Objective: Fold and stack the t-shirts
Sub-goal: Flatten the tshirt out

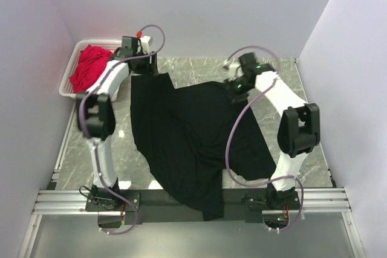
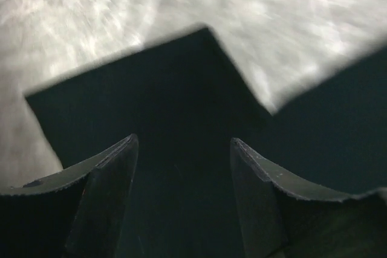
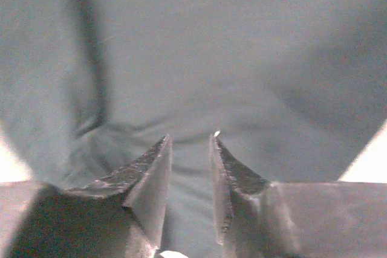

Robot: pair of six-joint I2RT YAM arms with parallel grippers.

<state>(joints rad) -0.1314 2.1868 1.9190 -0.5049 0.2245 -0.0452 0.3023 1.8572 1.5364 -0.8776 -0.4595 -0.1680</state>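
Observation:
A large black t-shirt (image 1: 193, 137) lies spread on the marble table, and its lower part hangs over the near edge. My left gripper (image 1: 143, 68) is open over the shirt's far left corner. In the left wrist view the black cloth (image 2: 151, 101) lies under and between the wide-apart fingers (image 2: 109, 173). My right gripper (image 1: 236, 89) is at the shirt's far right edge. Its jaws stand narrowly apart with the black cloth (image 3: 199, 58) between them, and creases run toward the fingertips (image 3: 158, 155). A crimson red t-shirt (image 1: 91, 67) lies bunched in the basket.
A white lattice basket (image 1: 68, 86) stands at the far left corner against the side wall. White walls close in the table on the left, back and right. Bare marble (image 1: 78, 155) shows to the left of the black shirt and at the far right (image 1: 284, 70).

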